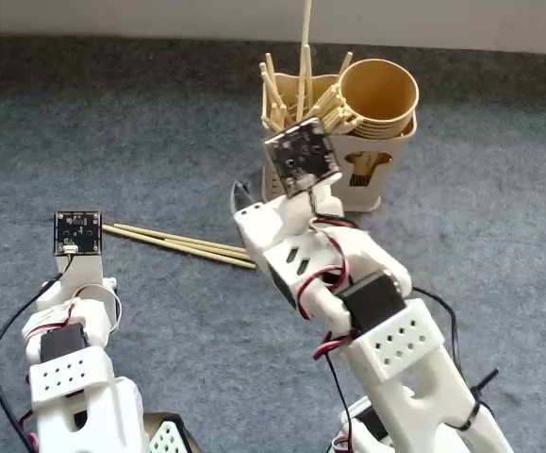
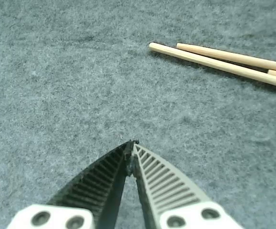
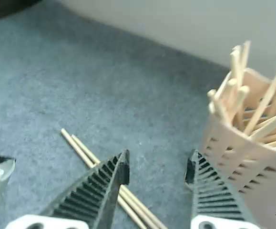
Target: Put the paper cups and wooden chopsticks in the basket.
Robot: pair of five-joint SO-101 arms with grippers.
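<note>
Several wooden chopsticks (image 1: 178,243) lie side by side on the grey carpet between the two arms. A white slatted basket (image 1: 376,165) stands at the back, holding a nested stack of paper cups (image 1: 378,94) and several upright chopsticks (image 1: 296,90). My left gripper (image 2: 132,143) is shut and empty, low over the carpet a short way from the ends of the loose chopsticks (image 2: 214,62). My right gripper (image 3: 157,169) is open and empty, hovering above the loose chopsticks (image 3: 87,155), with the basket (image 3: 242,157) close beside one finger.
Grey carpet covers the whole work surface, with a pale wall behind the basket. The left arm (image 1: 70,359) sits at the front left. The right arm (image 1: 348,283) stretches from the front right toward the basket.
</note>
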